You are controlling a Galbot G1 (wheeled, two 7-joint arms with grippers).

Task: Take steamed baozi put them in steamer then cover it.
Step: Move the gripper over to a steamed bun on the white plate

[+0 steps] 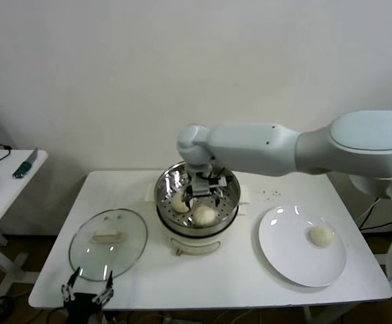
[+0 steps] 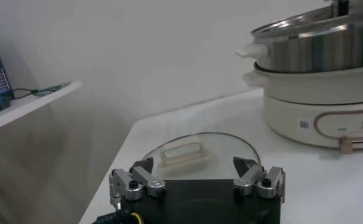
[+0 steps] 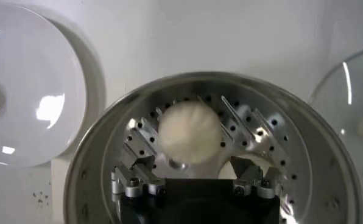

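White wall behind, white table (image 1: 203, 283) carrying everything. Right gripper (image 1: 205, 194) is hanging inside the steamer (image 1: 231, 196), jaws standing wide with nothing between them, as the right wrist view shows. Directly under it a baozi (image 3: 189, 132) is sitting on the perforated floor, apart from both fingers; a second baozi (image 3: 248, 167) is peeking out just beside one finger. Head view is showing two in the basket, baozi (image 1: 204, 215) and another (image 1: 180, 202) partly hidden by the gripper. One baozi (image 1: 322, 235) is waiting on the plate (image 1: 284, 256), well off to the gripper's outer side. Lid (image 1: 108, 243) is lying flat on the table on the far side of the steamer from the plate. Left gripper (image 1: 86, 289) is idling at the table edge just short of the lid, jaws wide and empty.

Risks, judged from here: the fingers are sitting low among soft buns, so lifting out crooked could be dragging or denting one, or clipping the steel rim and jolting the pot. Squeezing the plate bun too hard would be squashing it; too lightly and it is dropping on the way over. Lid is flat glass with a low handle (image 2: 183, 153), so a poor grasp by the left gripper could be sliding it off the table edge.
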